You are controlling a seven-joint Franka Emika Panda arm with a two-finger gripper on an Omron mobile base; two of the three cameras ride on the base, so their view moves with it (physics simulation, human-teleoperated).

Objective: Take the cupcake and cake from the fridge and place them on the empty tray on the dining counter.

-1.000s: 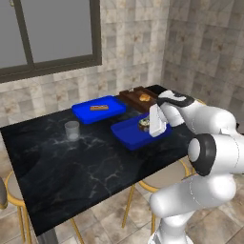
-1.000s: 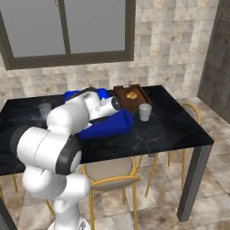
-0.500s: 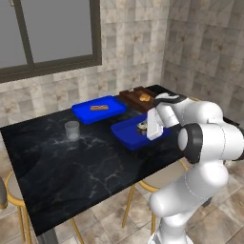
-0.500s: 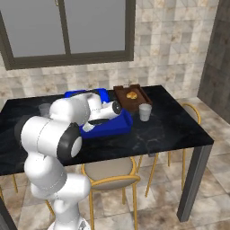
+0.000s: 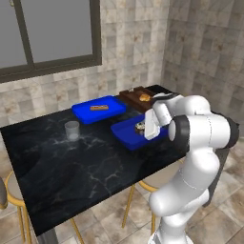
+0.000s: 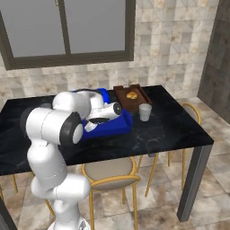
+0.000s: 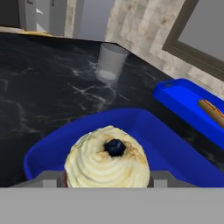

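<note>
Though the fingers' tips are cut off at the hand view's bottom edge, they seem to hold the cupcake (image 7: 107,162) between them, directly over the tray (image 7: 175,155). Release means straight down; the tabletop (image 7: 39,87) spreads beyond, glass (image 7: 110,62) farther off.

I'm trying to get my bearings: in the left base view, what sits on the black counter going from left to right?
Glass → blue tray with the bread stick → tray with the cupcake → dark brown tray.
</note>
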